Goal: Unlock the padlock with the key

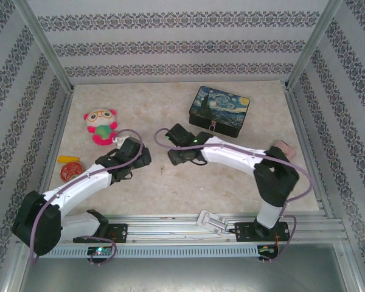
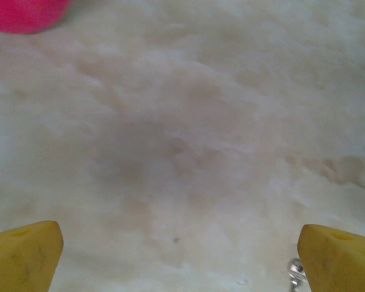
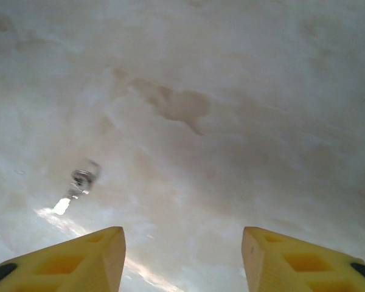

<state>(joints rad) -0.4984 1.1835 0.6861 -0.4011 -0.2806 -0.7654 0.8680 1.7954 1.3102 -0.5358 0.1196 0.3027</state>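
Seen from above, a pink-and-green plush toy (image 1: 100, 125) lies at the far left of the pale table (image 1: 170, 194). A red disc (image 1: 70, 172) sits at its 7 o'clock.

My left gripper (image 1: 145, 157) is low over the middle of the table. It faces my right gripper (image 1: 172, 152) at its 3 o'clock; the two are near each other but apart.

My left wrist camera gives the close detail. My yellow fingers (image 2: 24, 255) stand wide apart with nothing between them. The key (image 2: 296, 271), a small blurred silvery thing, lies on the table just beside the right-hand finger, at 5 o'clock in that view.

In my right wrist camera the key (image 3: 80, 181) is at 9 o'clock, clear of my right fingers (image 3: 85, 258). Those fingers are parted and hold nothing.

From above, I find the padlock (image 1: 213, 126). It is tiny and hangs on the near wall of the dark blue painted tin (image 1: 222, 108), at 1 o'clock from my right gripper.
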